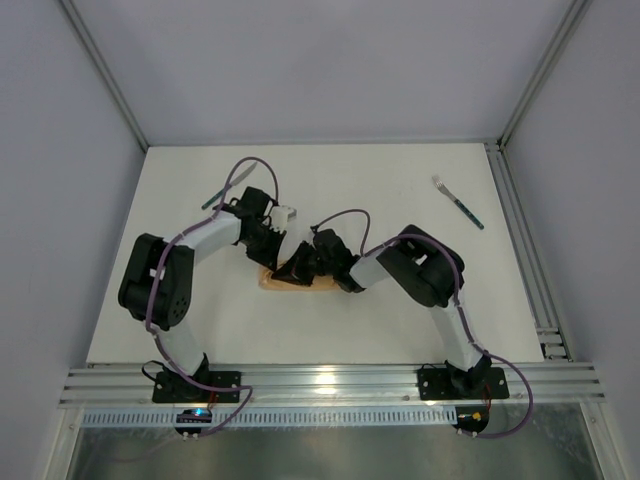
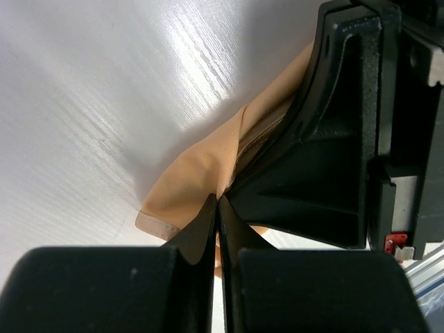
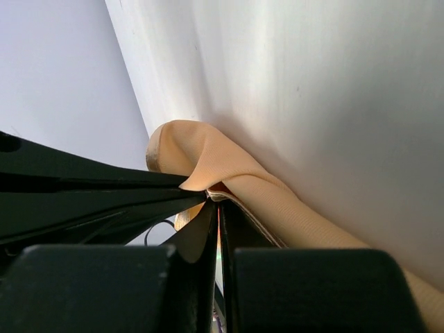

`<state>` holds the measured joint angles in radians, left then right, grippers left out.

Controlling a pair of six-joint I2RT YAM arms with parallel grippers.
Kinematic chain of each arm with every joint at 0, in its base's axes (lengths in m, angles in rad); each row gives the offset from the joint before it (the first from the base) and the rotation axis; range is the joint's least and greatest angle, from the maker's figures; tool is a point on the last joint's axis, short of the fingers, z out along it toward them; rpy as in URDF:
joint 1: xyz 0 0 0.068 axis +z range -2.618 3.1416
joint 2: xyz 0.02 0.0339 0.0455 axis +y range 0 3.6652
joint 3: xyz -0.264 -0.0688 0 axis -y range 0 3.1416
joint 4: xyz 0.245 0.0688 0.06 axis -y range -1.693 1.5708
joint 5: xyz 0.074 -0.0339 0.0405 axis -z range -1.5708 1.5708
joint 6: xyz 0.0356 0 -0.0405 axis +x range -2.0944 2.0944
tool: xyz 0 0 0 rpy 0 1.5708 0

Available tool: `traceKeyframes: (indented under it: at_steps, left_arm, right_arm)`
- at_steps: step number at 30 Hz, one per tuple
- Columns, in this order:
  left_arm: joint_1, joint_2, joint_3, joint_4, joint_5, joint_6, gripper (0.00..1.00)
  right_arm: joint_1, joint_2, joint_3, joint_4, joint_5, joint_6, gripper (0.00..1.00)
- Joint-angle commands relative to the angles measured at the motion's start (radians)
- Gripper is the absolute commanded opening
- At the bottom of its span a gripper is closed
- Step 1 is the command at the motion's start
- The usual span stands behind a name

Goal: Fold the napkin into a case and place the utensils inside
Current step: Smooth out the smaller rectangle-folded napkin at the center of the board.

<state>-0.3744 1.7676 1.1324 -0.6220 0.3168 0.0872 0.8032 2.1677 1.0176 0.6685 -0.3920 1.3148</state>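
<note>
**Operator:** Where does the napkin sit, and what have my fingers got?

**Spotter:** Your napkin [image 1: 272, 281] lies gathered into a narrow peach strip near the middle of the table [image 1: 400, 310], a little toward your side. Your left gripper [image 2: 217, 207] is clenched on a fold of it, with cloth pinched between the tips. Your right gripper [image 3: 216, 207] is clamped on another fold just beside it. The two heads crowd together over the strip, and I cannot tell whether they touch.

**Operator:** Which edges should I mind?

**Spotter:** In your left wrist view, a hemmed edge of the cloth lies flat on the table. In your right wrist view, another hem curls up in a loop ahead of your fingers. From above, the strip's left end pokes out past both grippers.

**Operator:** And room around me?

**Spotter:** White tabletop shows on every side of the strip. The fork [image 1: 458, 203] lies well apart at far right, near the side rail [image 1: 520, 240]. The knife [image 1: 213, 197] lies at far left, just beyond your left wrist. Your left arm [image 1: 158, 280] bends out wide, its elbow near the table's left edge.
</note>
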Motion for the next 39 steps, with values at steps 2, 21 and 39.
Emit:
traceKeyframes:
  at_steps: [2, 21, 39]
  left_arm:
    - [-0.004, -0.054, 0.007, -0.061, 0.062, 0.008, 0.0]
    - [0.046, -0.031, -0.01, -0.076, -0.039, 0.085, 0.08]
    - [0.055, 0.0, -0.029, -0.05, -0.073, 0.108, 0.14]
  right_arm:
    - [-0.025, 0.043, 0.018, 0.009, 0.085, -0.003, 0.04]
    - [-0.047, 0.101, 0.064, 0.069, 0.094, 0.043, 0.04]
    - [-0.047, 0.086, 0.125, 0.023, 0.097, -0.02, 0.04]
